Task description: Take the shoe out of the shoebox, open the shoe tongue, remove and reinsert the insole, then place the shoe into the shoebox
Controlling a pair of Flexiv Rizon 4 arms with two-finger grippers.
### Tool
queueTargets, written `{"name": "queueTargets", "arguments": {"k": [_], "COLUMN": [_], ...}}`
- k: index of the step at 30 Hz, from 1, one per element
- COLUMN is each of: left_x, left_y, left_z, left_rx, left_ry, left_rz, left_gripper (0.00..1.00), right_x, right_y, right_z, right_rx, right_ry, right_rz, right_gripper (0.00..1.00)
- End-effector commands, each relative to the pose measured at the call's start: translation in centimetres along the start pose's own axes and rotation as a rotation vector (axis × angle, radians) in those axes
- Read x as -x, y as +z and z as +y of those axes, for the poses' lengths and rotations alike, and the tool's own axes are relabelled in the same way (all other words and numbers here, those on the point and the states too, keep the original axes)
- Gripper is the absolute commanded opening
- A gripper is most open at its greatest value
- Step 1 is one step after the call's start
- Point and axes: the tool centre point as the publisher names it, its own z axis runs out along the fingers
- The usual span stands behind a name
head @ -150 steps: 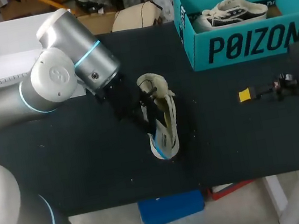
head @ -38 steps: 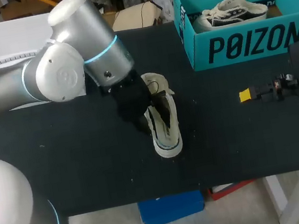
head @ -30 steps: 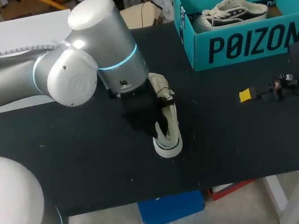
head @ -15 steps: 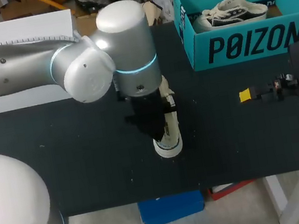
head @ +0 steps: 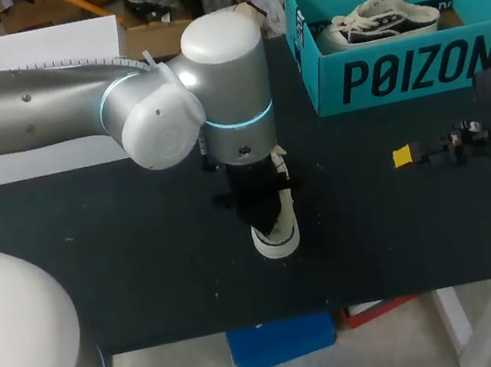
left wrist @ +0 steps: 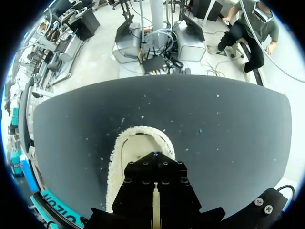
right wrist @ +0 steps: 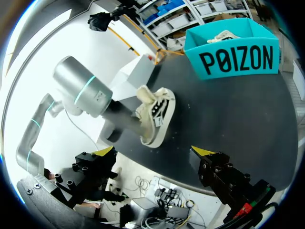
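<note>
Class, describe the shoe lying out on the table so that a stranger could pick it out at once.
Start at the black table; near its middle, the left arm hangs over a cream shoe whose heel points to the near edge. Unlike the other shoe inside the teal shoebox, it lies on the bare tabletop.

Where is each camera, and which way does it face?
Head view: above-behind, looking down on black table; silver left arm over cream canvas shoe.
Left wrist view: looks down onto the shoe; left pincer shows.
Right wrist view: from table's right side, facing the shoe; open right pincer shows.
Head and right wrist views share the teal cardboard shoebox.
</note>
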Motion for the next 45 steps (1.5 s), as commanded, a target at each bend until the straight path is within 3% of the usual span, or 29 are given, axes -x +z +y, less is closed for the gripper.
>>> {"name": "queueTargets", "arguments": {"k": [1, 8, 10, 14, 21, 25, 35, 45], "left_x": [0.6, 0.3, 0.0, -1.3, -3.9, -5.1, -6.6, -4.9], "left_y": [0.5, -2.5, -4.1, -7.1, -11.6, -13.1, -13.6, -11.6], "left_z": [0.1, -0.6, -0.9, -0.7, 1.7, 3.8, 9.4, 15.3], "left_rx": [0.024, 0.071, 0.038, 0.061, 0.174, 0.26, 0.305, 0.281], "left_ry": [0.001, 0.007, -0.011, -0.055, -0.229, -0.334, -0.54, -0.607], "left_rz": [0.028, -0.025, -0.151, -0.273, -0.52, -0.59, -0.704, -0.659], "left_gripper": [0.0, 0.0, 0.0, 0.0, 0.0, 0.0, 0.0, 0.0], "right_x": [0.0, 0.0, 0.0, 0.0, 0.0, 0.0, 0.0, 0.0], "right_y": [0.1, 0.1, 0.1, 0.1, 0.1, 0.1, 0.1, 0.1], "right_z": [0.0, 0.0, 0.0, 0.0, 0.0, 0.0, 0.0, 0.0], "right_rx": [-0.001, -0.001, -0.001, -0.001, -0.001, -0.001, -0.001, -0.001], "right_ry": [0.001, 0.001, 0.001, 0.001, 0.001, 0.001, 0.001, 0.001], "right_rz": [-0.002, -0.002, -0.002, -0.002, -0.002, -0.002, -0.002, -0.002], "right_gripper": [1.0, 1.0, 1.0, 1.0, 1.0, 1.0, 1.0, 1.0]}}
